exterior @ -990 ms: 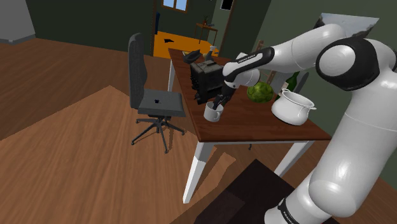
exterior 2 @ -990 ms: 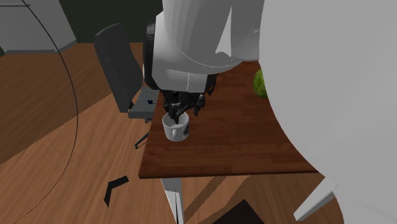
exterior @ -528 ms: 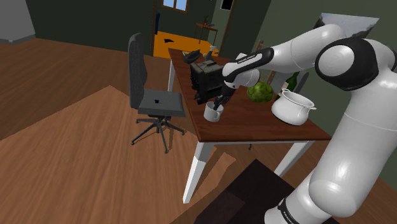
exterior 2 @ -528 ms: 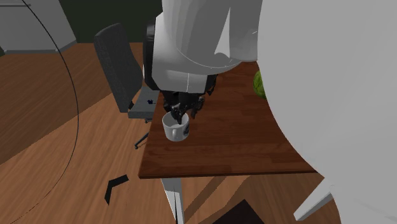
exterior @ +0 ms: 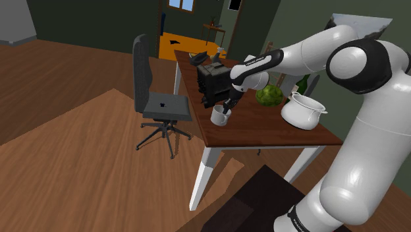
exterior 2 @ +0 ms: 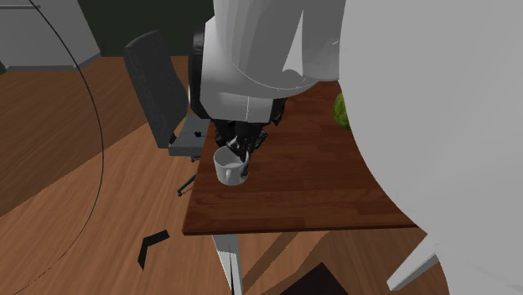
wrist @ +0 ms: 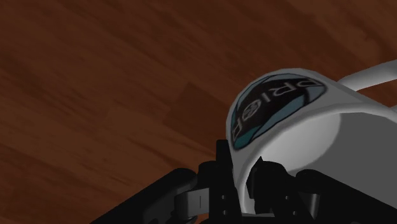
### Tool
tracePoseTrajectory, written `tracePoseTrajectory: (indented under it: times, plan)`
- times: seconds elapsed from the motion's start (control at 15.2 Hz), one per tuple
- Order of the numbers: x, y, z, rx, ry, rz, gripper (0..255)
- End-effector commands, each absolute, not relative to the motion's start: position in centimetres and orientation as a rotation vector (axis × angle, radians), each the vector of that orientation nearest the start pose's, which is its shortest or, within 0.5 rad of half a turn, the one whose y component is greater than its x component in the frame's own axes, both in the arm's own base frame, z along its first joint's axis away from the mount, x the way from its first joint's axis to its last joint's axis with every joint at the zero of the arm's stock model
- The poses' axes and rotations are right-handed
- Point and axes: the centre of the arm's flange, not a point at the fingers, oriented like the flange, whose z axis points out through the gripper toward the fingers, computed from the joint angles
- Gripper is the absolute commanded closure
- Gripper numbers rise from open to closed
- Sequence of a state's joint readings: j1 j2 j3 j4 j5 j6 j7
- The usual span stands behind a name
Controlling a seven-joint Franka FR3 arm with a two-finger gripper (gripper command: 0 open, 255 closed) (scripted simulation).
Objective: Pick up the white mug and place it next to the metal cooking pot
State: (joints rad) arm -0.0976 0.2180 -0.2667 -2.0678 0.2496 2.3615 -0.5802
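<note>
Since a moment ago the gripper [exterior 2: 241, 151] has closed up. Its two black fingers stood apart over the white mug [exterior: 219, 116], and now they pinch the mug's wall. The wrist view shows one finger inside the cup and one outside. The mug looks like it has not gone up yet. It sits on the wooden table [exterior: 263, 128], close to the long edge by the office chair [exterior: 155, 99]. The white cooking pot [exterior: 301, 111] stands well apart from it, near the table's other long edge. A green round thing [exterior: 269, 95] lies between them, a bit further back.

What could go wrong? The fingers hold only a thin bit of wall on one side. So I think the mug may tip or swing when it goes up, and it might slip out. It is so near the edge that a slip could send it down to the floor. On the way across, the hanging mug could bump the green round thing. It could also knock the pot if it comes down too close.
</note>
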Motion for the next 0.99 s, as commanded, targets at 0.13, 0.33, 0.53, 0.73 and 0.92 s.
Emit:
tracePoseTrajectory:
  times: [0.13, 0.33, 0.53, 0.73, 0.92]
  plan:
    - [55.3, -20.3, 34.9, -3.061, -0.083, -0.207, 255]
    - [55.3, -20.3, 36.5, -3.061, -0.083, -0.207, 255]
    - [55.3, -20.3, 38.1, -3.061, -0.083, -0.207, 255]
    - [55.3, -20.3, 39.7, -3.061, -0.083, -0.207, 255]
    - [55.3, -20.3, 41.3, -3.061, -0.083, -0.207, 255]
